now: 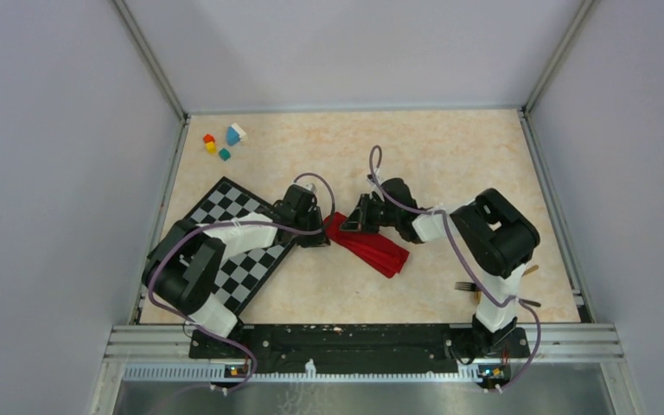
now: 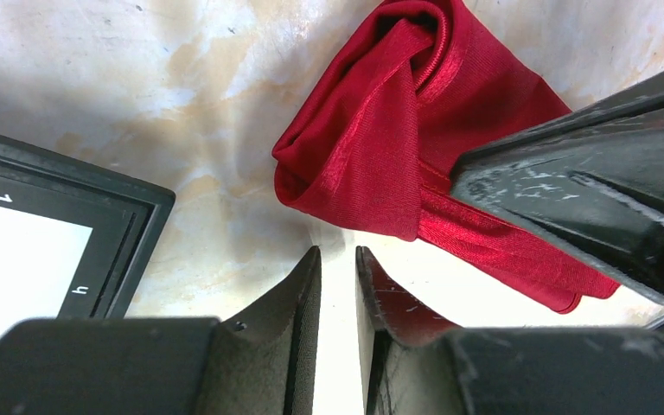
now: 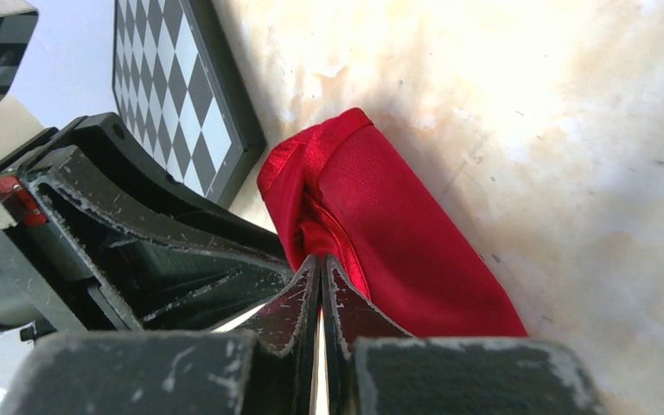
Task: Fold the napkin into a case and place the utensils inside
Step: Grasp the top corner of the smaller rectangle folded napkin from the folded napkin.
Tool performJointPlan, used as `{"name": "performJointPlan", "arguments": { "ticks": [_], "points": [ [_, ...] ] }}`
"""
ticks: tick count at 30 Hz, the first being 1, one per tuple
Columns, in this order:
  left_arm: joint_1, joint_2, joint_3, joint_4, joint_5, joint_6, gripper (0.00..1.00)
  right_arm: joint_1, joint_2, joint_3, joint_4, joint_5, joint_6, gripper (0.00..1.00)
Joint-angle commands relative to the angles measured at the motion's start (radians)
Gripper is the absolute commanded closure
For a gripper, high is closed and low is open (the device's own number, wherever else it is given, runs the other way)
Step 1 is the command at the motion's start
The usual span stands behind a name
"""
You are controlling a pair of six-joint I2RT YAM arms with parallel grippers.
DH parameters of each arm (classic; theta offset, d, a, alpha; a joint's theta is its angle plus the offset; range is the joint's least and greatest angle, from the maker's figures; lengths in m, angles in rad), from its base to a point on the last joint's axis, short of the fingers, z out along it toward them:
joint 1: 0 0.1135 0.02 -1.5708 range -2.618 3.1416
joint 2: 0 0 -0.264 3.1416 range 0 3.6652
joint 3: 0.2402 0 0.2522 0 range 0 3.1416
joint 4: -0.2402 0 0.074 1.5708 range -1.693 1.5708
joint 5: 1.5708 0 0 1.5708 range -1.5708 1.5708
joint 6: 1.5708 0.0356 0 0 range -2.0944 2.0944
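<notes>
The red napkin (image 1: 372,246) (image 2: 380,147) (image 3: 398,242) lies folded into a narrow oblong case, slanting across the middle of the table. My left gripper (image 1: 320,233) (image 2: 337,255) sits low at its upper-left end, jaws a narrow gap apart with nothing between them. My right gripper (image 1: 356,223) (image 3: 321,259) is shut, its tips resting against the cloth's hem near that same end. No cloth shows between them. Of the utensils, the dark fork's (image 1: 465,285) tines and a light wooden handle peek out beside the right arm's base. The arm hides the utensils' middle parts.
A black-and-white checkered mat (image 1: 225,203) (image 2: 43,251) (image 3: 173,78) lies left of the napkin, partly under the left arm. Small coloured blocks (image 1: 223,143) sit at the far left corner. Metal rails and walls border the table.
</notes>
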Motion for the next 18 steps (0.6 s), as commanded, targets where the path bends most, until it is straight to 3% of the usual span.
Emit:
{"name": "performJointPlan", "arguments": {
  "ticks": [1, 9, 13, 18],
  "points": [
    [0.007, 0.027, 0.026, -0.024, -0.036, 0.019, 0.74, 0.039, 0.052, 0.072, 0.048, -0.023, 0.001, 1.00],
    [0.001, 0.089, 0.081, -0.010, -0.033, 0.014, 0.74, 0.124, 0.187, 0.158, 0.148, -0.072, 0.104, 1.00],
    [0.001, 0.109, 0.104, -0.030, -0.042, 0.031, 0.74, 0.073, 0.189, 0.086, 0.251, -0.072, 0.167, 1.00],
    [0.002, 0.026, 0.033, -0.025, -0.024, 0.050, 0.70, -0.003, 0.069, 0.047, 0.110, -0.111, 0.046, 0.89]
  ]
}}
